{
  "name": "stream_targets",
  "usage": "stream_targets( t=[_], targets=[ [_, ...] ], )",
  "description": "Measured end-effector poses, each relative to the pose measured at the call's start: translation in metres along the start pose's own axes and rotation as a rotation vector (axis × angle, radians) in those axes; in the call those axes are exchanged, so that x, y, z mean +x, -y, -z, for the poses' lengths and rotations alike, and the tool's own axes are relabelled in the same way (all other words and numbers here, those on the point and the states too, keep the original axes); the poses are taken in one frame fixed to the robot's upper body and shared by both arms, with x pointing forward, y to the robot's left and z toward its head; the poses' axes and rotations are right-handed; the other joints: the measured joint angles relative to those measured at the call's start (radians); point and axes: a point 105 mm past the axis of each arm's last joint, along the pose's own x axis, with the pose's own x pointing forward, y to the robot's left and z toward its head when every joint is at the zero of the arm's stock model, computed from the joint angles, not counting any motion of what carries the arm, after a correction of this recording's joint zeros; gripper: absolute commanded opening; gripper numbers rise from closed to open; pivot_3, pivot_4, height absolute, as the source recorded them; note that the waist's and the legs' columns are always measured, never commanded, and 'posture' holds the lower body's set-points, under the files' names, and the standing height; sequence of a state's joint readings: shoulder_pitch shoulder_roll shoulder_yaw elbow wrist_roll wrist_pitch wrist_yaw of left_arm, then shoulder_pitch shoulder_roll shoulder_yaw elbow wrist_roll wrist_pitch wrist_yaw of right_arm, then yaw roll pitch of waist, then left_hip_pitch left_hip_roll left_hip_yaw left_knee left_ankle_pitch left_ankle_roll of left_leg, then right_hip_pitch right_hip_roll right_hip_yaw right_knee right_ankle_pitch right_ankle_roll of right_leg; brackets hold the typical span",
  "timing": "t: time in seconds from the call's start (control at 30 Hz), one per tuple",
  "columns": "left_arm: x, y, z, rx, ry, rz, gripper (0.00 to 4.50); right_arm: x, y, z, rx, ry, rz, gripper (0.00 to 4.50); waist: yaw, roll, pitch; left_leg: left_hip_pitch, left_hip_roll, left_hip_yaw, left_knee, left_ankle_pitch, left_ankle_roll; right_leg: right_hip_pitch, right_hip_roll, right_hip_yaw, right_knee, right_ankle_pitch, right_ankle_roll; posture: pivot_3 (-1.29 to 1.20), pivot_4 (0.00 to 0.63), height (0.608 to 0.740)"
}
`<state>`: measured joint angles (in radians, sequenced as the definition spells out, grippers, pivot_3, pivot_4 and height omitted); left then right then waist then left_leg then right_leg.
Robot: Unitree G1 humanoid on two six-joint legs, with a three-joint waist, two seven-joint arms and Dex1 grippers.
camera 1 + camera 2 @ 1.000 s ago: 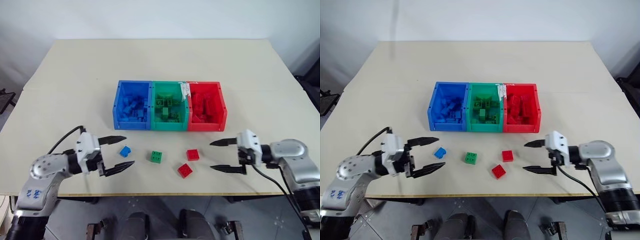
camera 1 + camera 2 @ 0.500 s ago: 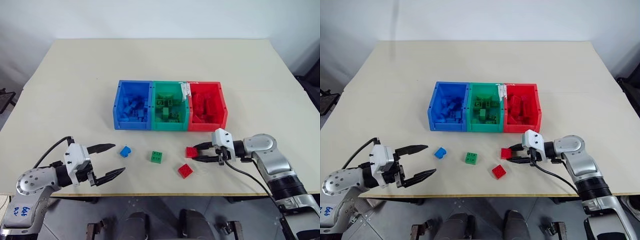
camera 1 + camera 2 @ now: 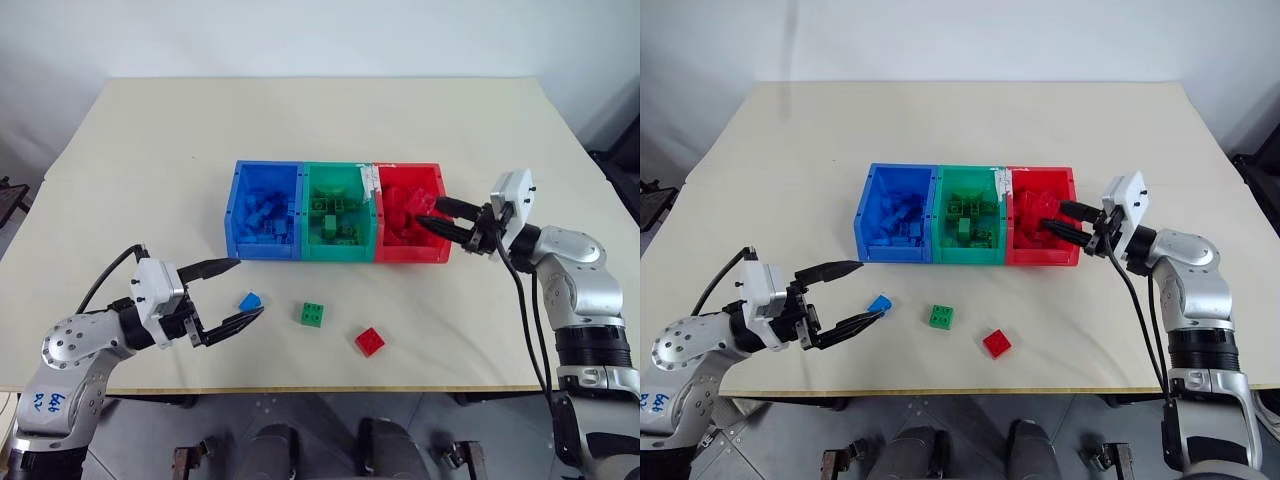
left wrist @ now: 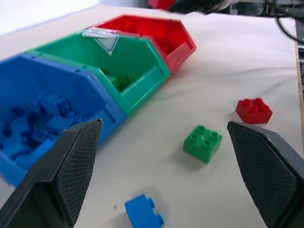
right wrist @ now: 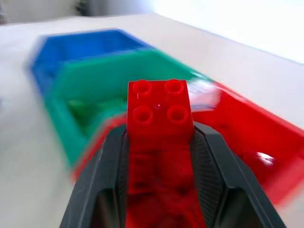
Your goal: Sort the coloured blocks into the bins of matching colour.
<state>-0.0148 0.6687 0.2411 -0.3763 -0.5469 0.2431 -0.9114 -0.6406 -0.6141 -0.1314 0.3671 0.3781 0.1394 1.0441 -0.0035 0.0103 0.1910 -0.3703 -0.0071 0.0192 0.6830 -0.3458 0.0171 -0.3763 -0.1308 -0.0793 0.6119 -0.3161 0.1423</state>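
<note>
My right gripper (image 3: pixel 428 211) is shut on a red block (image 5: pixel 159 114) and hangs at the right rim of the red bin (image 3: pixel 410 253), fingers pointing in over it. On the table in front of the bins lie a blue block (image 3: pixel 250 301), a green block (image 3: pixel 313 314) and another red block (image 3: pixel 370 341). At the front left my left gripper (image 3: pixel 250 288) stands open, its fingertips on either side of the blue block and a little above it. The blue bin (image 3: pixel 262 250), green bin (image 3: pixel 338 252) and red bin each hold several blocks of their own colour.
The three bins stand side by side at the table's middle. A white tag (image 3: pixel 371 180) sits on the rim between the green and red bins. The table's front edge (image 3: pixel 320 389) runs just below the loose blocks.
My right gripper shut on a red block on the table and lifted it up and back to the red bin's right rim. My left gripper dipped, then rose toward the blue block.
</note>
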Motion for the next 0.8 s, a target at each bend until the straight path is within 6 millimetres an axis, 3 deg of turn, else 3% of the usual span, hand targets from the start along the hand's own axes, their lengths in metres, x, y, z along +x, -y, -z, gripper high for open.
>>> stream_targets(
  t=[0.23,0.6,0.7,0.8],
  targets=[
    [0.009,0.002,0.001,-0.028,-0.001,0.056,4.50,-0.006,0.005,0.001,-0.034,0.009,0.039,4.49,0.005,0.000,0.000,-0.001,0.000,-0.001,0.000,0.000,0.000,0.000,0.000,-0.001,0.000,0.000,0.000,0.00,0.150,0.740],
    [0.029,0.012,0.023,-0.007,-0.050,0.230,4.50,-0.118,-0.023,0.040,-0.140,-0.284,-0.100,4.49,0.024,0.000,0.000,0.001,0.000,0.004,0.000,-0.001,0.002,0.001,0.001,0.001,-0.001,0.000,0.001,0.00,0.150,0.740],
    [0.032,0.019,0.024,-0.002,-0.042,0.270,4.50,-0.125,-0.025,0.042,-0.138,-0.308,-0.123,4.49,0.009,0.000,0.000,0.002,0.002,0.005,0.000,-0.001,0.002,0.001,0.001,0.002,-0.001,0.000,0.001,0.00,0.150,0.740],
    [0.031,0.020,0.023,0.011,-0.035,0.267,4.50,-0.118,-0.037,0.046,-0.117,-0.320,-0.207,4.49,-0.001,0.000,0.000,0.003,0.002,0.005,0.000,-0.001,0.001,0.001,0.001,0.002,0.000,0.000,0.001,0.00,0.150,0.740]
  ],
)
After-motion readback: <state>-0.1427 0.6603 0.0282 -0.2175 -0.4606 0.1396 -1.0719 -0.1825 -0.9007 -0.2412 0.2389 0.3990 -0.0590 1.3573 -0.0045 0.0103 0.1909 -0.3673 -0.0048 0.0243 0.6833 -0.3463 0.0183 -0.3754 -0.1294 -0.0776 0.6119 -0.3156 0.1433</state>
